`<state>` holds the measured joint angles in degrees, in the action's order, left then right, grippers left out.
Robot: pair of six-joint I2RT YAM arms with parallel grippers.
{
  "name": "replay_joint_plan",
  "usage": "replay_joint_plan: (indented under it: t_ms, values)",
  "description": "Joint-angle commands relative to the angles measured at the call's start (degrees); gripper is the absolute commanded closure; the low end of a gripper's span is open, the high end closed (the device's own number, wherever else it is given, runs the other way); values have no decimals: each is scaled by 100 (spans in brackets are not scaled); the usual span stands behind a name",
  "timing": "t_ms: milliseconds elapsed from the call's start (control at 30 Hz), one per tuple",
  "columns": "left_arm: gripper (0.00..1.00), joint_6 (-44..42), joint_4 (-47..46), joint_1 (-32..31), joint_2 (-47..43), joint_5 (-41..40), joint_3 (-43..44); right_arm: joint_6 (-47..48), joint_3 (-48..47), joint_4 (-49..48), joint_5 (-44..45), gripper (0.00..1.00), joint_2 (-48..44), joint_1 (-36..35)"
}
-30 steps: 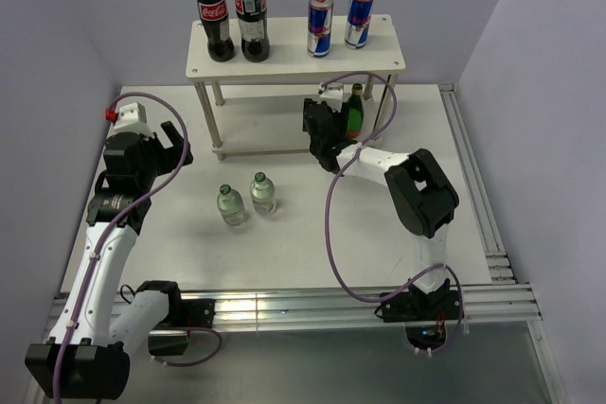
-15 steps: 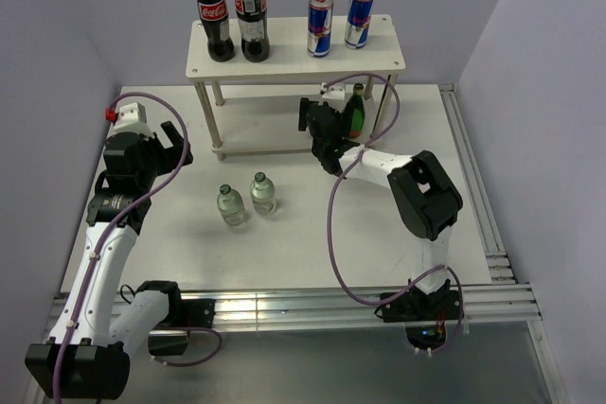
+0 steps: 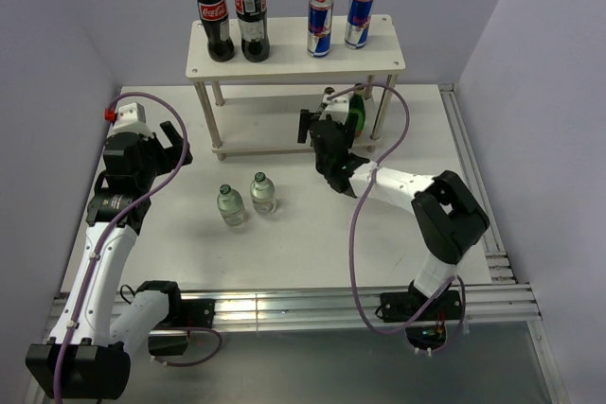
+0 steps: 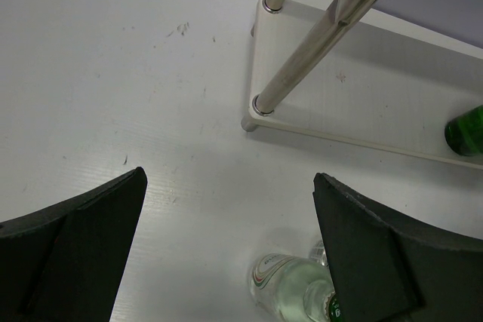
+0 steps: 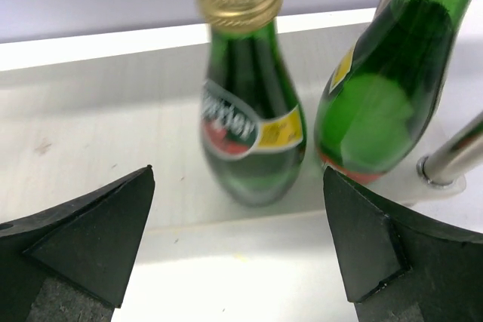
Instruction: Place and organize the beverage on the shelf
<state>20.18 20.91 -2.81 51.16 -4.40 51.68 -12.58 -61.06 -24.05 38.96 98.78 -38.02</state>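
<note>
Two green bottles [image 5: 253, 164] upright, gold caps, on lower shelf [image 5: 90, 122]

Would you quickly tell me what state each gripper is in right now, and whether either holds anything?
Left gripper: open, holding nothing.
Right gripper: open, holding nothing; a green bottle stands just ahead, untouched.

Cans [image 3: 320, 25] atop shelf [image 3: 284, 58], green bottles [image 5: 253, 137] below, clear bottles [image 3: 231, 205] on table [image 3: 284, 245].
</note>
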Motion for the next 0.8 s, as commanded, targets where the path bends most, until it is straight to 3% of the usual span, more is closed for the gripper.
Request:
replay_joint_plan:
  t_ms: [0,67,233,400,567,767]
  values:
    - [1,-111,-95,35,-53,-52,88,-174,225,119,444,0,-595,-380]
    - [1,-111,-87,44,-62,-52,88,-358,348,443,647,0,-824,-635]
    - [1,-103,-95,44,-53,-17,70,-894,1051,990,1245,0,-1756,-2100]
    - [1,-103,-95,52,-53,45,70,-1721,1657,1272,1017,0,-2109,-3096]
    - [1,-102,-96,52,-53,89,70,-1608,1791,640,570,0,-1670,-3615]
    - [1,-102,-104,44,-79,71,53,-1195,1405,-99,560,0,-476,-3529]
